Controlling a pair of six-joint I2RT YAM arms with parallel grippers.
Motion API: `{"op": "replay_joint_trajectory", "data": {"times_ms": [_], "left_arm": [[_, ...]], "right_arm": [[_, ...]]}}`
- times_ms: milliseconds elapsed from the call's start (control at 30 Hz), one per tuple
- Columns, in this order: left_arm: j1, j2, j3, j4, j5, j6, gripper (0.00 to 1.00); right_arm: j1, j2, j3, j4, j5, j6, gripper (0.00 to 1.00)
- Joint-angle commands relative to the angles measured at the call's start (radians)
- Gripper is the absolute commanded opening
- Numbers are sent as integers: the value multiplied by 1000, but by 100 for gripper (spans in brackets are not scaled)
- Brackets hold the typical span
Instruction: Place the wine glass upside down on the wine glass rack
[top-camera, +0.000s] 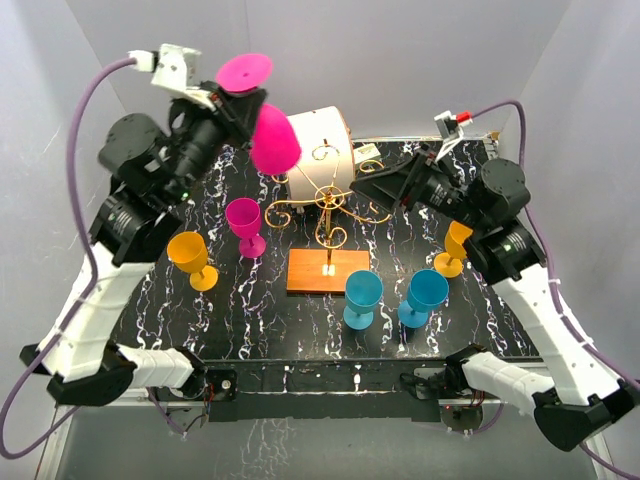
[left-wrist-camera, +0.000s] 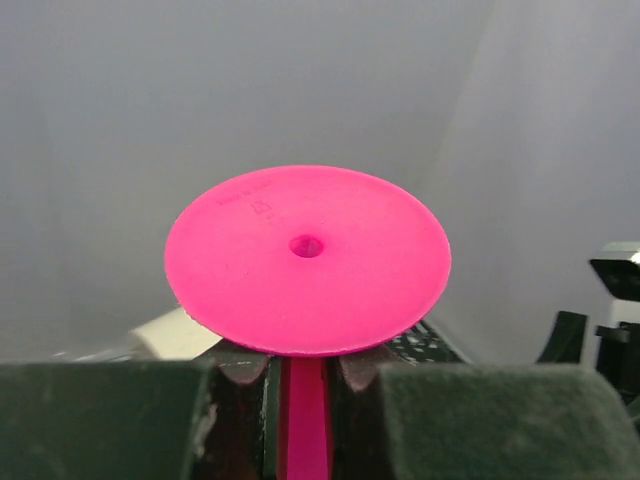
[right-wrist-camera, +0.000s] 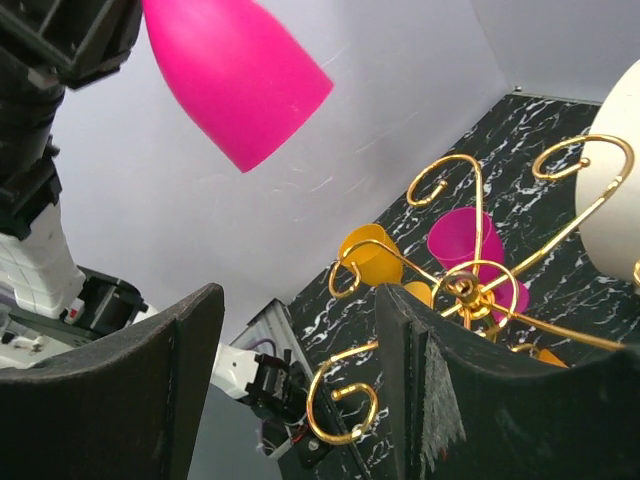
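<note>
Left hand (top-camera: 235, 105) clamped on its stem, the inverted glass (top-camera: 273, 138) hangs left of the rack (top-camera: 328, 200); next, slide the stem into a scroll.

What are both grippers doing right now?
Left gripper: closed on the stem of the pink wine glass, inverted.
Right gripper: open, holding nothing, near the wine glass rack.

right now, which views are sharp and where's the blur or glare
Top external: evenly lit and sharp. Left wrist: the wine glass foot is crisp, the left tool's pads blurred in front. Right wrist: the rack is sharp, the near right tool pads dark and soft.
</note>
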Motion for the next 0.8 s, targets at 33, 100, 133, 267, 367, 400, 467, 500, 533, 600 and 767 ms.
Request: {"op": "replay_joint_trajectory", "data": {"times_ms": [33,100,133,267,367,400,467,500,533,600,767], "left_arm": [[4,-117,-108,-31,-278,277,0],[4,-161,-171,-24,-319,314,0],[5,-182,-204,-23,-326,326,0],[4,-268,-320,-37,-307,345,0],[4,-323,-409,-46,-281,346,0],[4,-348,-438,-45,-271,344,0],[4,-380,-486,-46,-259,327,0],[4,-391,-505,-47,-268,312,0],[4,-405,-523,-51,-273,300,0],[3,-432,-567,-49,-269,286,0],[4,-507,-671,1,-196,273,0]], "right_arm": [[44,89,86,116,-7,120,58],[86,121,106,135,35,130,57],[111,134,118,143,59,152,56],[204,192,170,172,148,199,57],[261,248,211,173,187,234,56],[278,265,222,172,203,245,56],[301,296,243,170,227,273,56],[309,309,252,170,237,290,56],[316,319,260,170,248,307,56],[328,339,270,174,265,339,55],[369,422,344,136,273,359,54]]}}
